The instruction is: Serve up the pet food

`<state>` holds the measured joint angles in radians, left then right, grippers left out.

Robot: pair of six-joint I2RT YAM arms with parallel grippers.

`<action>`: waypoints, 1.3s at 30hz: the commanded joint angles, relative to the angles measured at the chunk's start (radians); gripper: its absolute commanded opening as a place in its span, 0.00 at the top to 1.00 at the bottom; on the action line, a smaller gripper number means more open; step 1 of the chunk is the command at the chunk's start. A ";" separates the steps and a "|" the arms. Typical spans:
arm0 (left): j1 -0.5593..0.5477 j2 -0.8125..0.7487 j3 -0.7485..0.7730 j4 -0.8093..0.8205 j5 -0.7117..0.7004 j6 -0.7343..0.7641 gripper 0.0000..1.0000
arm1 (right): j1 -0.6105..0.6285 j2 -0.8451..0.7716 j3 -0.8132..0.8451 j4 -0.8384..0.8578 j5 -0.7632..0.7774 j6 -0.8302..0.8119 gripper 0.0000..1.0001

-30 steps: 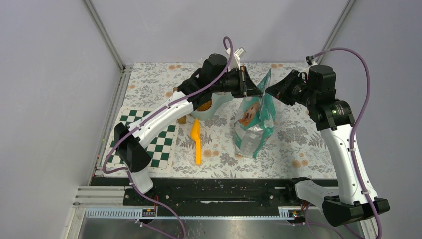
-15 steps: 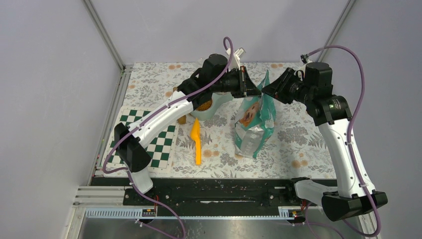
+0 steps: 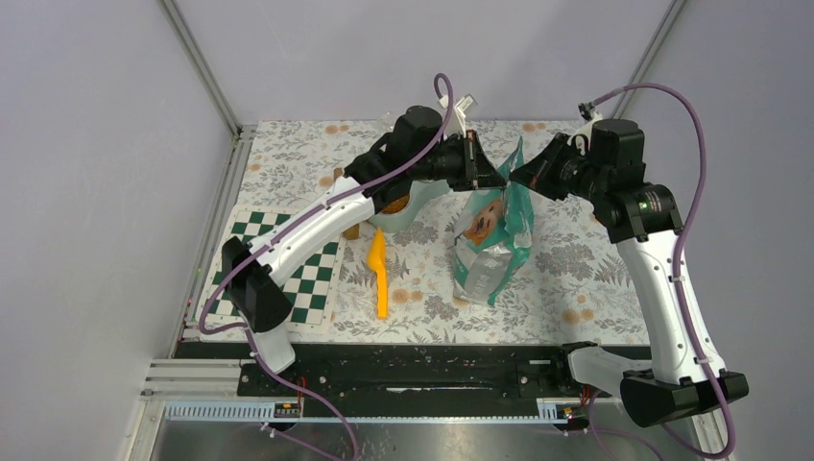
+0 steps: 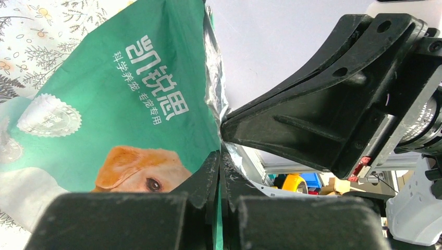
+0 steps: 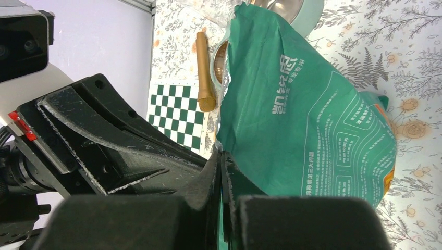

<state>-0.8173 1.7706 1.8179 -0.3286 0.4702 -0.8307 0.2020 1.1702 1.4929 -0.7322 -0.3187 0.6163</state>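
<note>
Teal foil bag (image 3: 491,252) stands on the floral cloth (image 3: 576,259), its top edge pinched from both sides. The left gripper (image 4: 219,156) and right gripper (image 5: 220,156) each clamp it, tips almost meeting. Brown pet food (image 3: 392,204) shows in the pale bowl (image 3: 411,223) just beside the bag, partly hidden under the left arm.

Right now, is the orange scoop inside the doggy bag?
No, the orange scoop lies on the flowery tablecloth, to the left of the bag and apart from it.
</note>
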 commanded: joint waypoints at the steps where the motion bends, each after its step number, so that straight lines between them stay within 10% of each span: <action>1: -0.012 -0.002 0.052 -0.024 -0.049 0.057 1.00 | 0.002 -0.054 0.010 -0.081 0.052 -0.075 1.00; 19: -0.009 -0.025 0.060 -0.097 -0.162 0.131 1.00 | 0.002 -0.031 0.114 -0.219 0.095 -0.197 0.99; 23: -0.009 -0.020 0.065 -0.047 -0.083 0.053 1.00 | 0.002 -0.055 0.066 -0.119 0.026 -0.091 0.48; 26: -0.009 -0.016 0.068 -0.009 -0.036 -0.021 1.00 | 0.002 -0.080 0.016 -0.034 -0.006 -0.005 0.33; 39: -0.011 -0.010 0.043 0.109 0.076 -0.225 1.00 | 0.002 -0.081 -0.038 0.058 0.005 0.133 0.39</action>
<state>-0.8234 1.7714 1.8397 -0.3275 0.4526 -0.9649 0.2028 1.0950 1.4689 -0.7280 -0.3153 0.7010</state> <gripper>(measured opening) 0.007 0.654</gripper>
